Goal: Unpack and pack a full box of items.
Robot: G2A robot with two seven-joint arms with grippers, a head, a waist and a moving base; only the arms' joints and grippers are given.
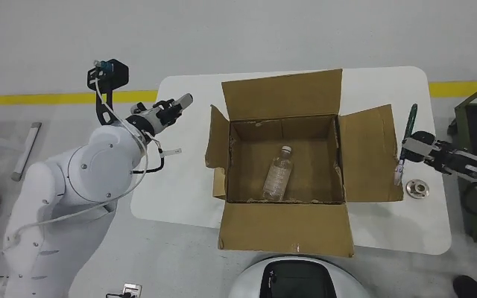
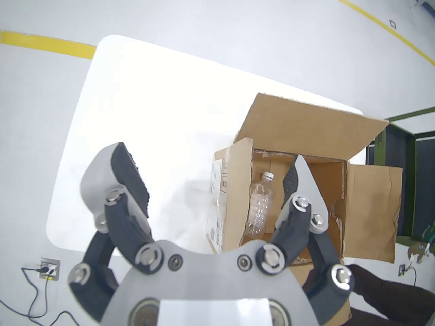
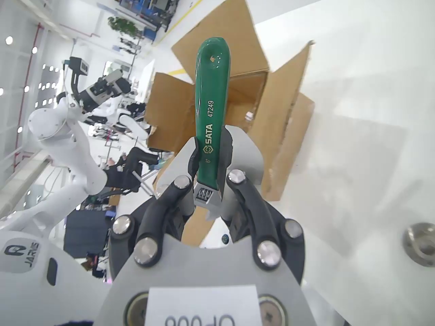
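White table (image 1: 186,186) on pale floor (image 1: 74,45), yellow line (image 1: 67,97), left tool (image 2: 208,153) wide, right tool (image 3: 210,157) gripping green wrench (image 3: 209,86)

1. the box (image 1: 287,227) is plain brown cardboard
2. the bottle (image 1: 276,177) is clear with a white cap
3. the wrench (image 3: 210,103) has a bright green handle
4. white table (image 1: 186,201), yellow floor stripe (image 1: 74,97)

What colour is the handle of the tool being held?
Green; the wrench handle shows best in the right wrist view.
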